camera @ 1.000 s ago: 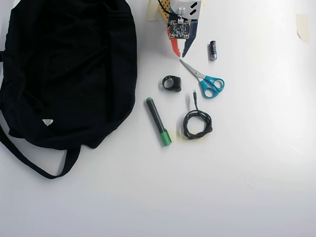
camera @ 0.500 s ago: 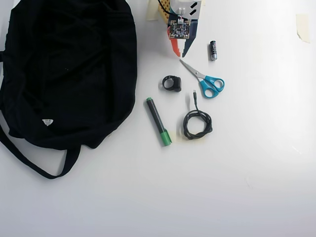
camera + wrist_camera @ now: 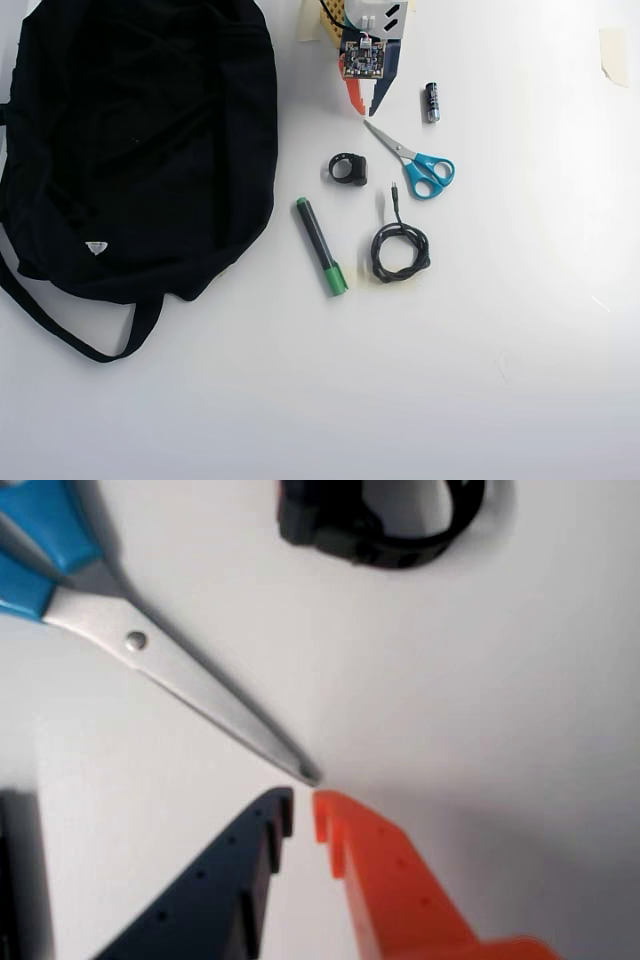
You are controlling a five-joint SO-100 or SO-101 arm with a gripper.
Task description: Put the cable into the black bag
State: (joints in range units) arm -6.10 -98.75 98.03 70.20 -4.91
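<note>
The gripper (image 3: 365, 108), jaws nearly pressed together and empty, hangs just above the scissors (image 3: 413, 160); the coiled cable (image 3: 398, 250) lies below them, black bag (image 3: 140, 140) far left.

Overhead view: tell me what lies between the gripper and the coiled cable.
In the overhead view, the scissors lie between the gripper and the cable, tips pointing at the gripper; the wrist view shows the tips just ahead of it.
</note>
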